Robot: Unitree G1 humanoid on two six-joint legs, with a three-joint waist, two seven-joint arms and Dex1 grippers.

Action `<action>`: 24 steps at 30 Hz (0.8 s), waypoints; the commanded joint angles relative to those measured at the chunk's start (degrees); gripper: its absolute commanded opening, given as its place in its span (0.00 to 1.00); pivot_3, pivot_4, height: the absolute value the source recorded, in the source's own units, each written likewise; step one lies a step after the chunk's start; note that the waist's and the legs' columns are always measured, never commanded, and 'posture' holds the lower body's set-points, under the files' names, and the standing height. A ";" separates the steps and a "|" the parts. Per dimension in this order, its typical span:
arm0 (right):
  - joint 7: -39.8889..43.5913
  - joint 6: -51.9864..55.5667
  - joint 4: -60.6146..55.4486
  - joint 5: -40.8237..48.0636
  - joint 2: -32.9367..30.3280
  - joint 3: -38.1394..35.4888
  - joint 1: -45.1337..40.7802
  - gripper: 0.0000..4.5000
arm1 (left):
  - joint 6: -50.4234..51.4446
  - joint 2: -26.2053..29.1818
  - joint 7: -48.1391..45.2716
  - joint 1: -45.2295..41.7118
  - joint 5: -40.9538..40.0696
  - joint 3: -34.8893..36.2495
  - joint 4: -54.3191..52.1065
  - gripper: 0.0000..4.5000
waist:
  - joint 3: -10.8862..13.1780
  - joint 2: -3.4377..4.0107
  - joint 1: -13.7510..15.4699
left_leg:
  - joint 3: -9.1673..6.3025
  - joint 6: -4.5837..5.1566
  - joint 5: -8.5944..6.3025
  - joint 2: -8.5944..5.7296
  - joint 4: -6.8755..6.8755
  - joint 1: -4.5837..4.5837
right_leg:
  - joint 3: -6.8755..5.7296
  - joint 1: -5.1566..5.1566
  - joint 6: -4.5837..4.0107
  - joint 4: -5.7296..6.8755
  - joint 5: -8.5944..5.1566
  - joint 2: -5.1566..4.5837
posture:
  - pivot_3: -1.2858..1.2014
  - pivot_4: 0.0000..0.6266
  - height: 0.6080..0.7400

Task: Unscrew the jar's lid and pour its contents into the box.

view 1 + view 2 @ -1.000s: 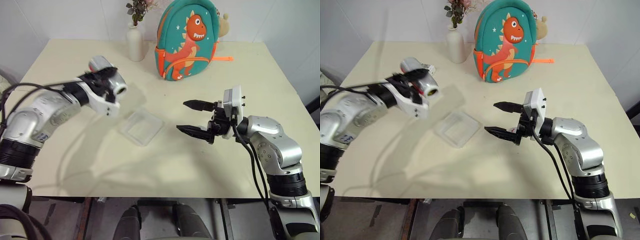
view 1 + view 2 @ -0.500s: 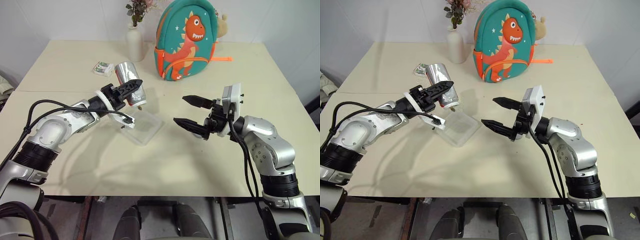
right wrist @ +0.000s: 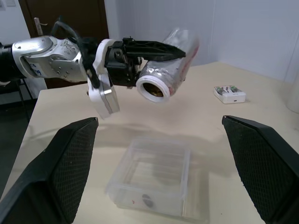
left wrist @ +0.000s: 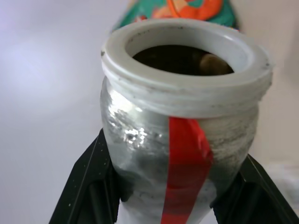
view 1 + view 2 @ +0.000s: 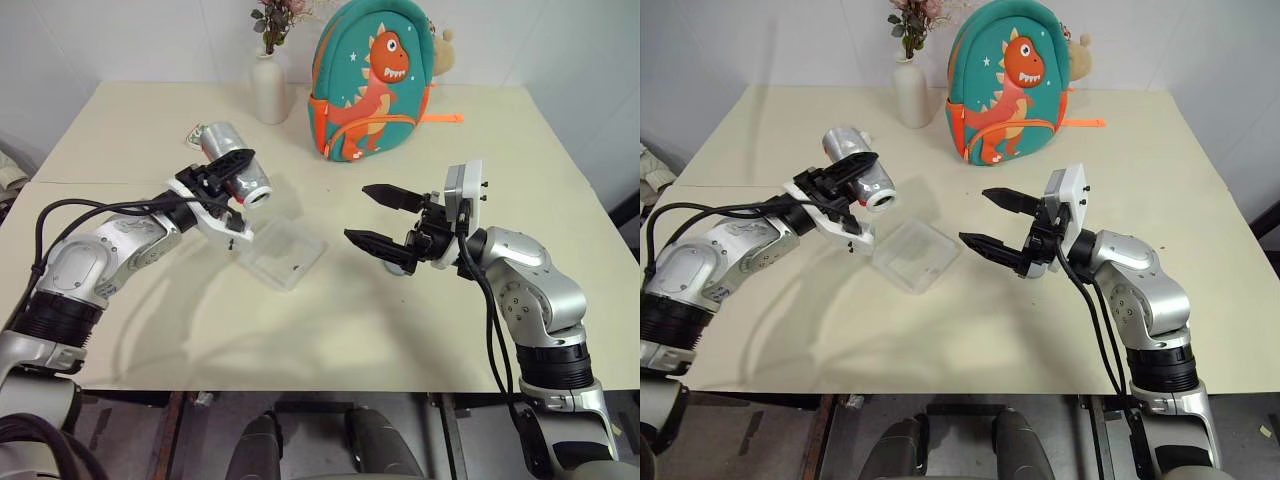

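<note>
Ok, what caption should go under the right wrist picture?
Left gripper tips the open jar above the clear box.

A: Where is the jar (image 5: 232,173)?
B: It is silvery-grey and crinkled, with a red stripe down its side and a white threaded neck. It is held up off the counter (image 5: 120,130), tipped nearly on its side, with the open mouth facing toward the box (image 5: 283,252) and slightly down. The mouth sits above the counter near the box.
A: And the contents (image 4: 187,58)?
B: Dark brownish matter shows inside the neck, with one paler bit at the rim. A few small dark bits (image 3: 148,202) already lie on the box's floor.
A: The box?
B: It is shallow, square, clear plastic with rounded corners, lying flat on the counter, turned corner-on.
</note>
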 commanded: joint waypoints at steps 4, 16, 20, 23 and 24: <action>0.68 -0.03 -1.76 1.56 -0.71 -1.58 0.06 1.00 | 22.00 -9.30 -17.99 2.02 -33.89 17.76 0.93 0.44 | 0.00 0.00 -0.09 | -0.07 0.00 0.00 0.01 0.24 -0.07 | -0.07 0.00 0.00 0.12 0.00 0.02 | 0.52 0.24 1.00; 1.92 1.01 -3.48 -1.18 -2.61 2.11 -0.84 1.00 | 51.64 -16.64 -23.56 3.76 -58.71 35.07 3.01 0.44 | -0.01 -0.02 -0.12 | -0.28 -0.01 0.00 0.00 0.34 0.01 | -0.19 0.13 0.00 0.15 0.01 0.02 | 0.52 0.24 1.00; 4.01 0.63 -2.73 -2.95 -4.49 4.11 -1.50 1.00 | 43.88 -16.52 -22.48 3.31 -56.62 34.38 10.07 0.44 | -0.01 -0.03 -0.13 | -0.29 -0.02 0.01 -0.02 0.34 0.02 | -0.20 0.17 0.00 0.11 0.01 0.01 | 0.52 0.24 1.00; 5.29 -0.36 -1.82 -4.08 -5.14 4.84 -2.12 1.00 | 38.80 -16.96 -22.00 2.02 -56.62 34.46 15.24 0.44 | -0.01 -0.03 -0.12 | -0.29 -0.02 0.01 -0.01 0.32 0.02 | -0.20 0.16 -0.01 0.08 0.01 0.01 | 0.52 0.24 1.00; 5.49 -0.49 -1.65 -4.25 -5.18 4.90 -2.26 1.00 | 37.76 -17.23 -22.14 1.61 -57.20 34.75 16.49 0.44 | -0.01 -0.03 -0.10 | -0.29 -0.02 0.00 -0.01 0.31 0.02 | -0.21 0.16 -0.01 0.06 0.01 0.01 | 0.52 0.24 1.00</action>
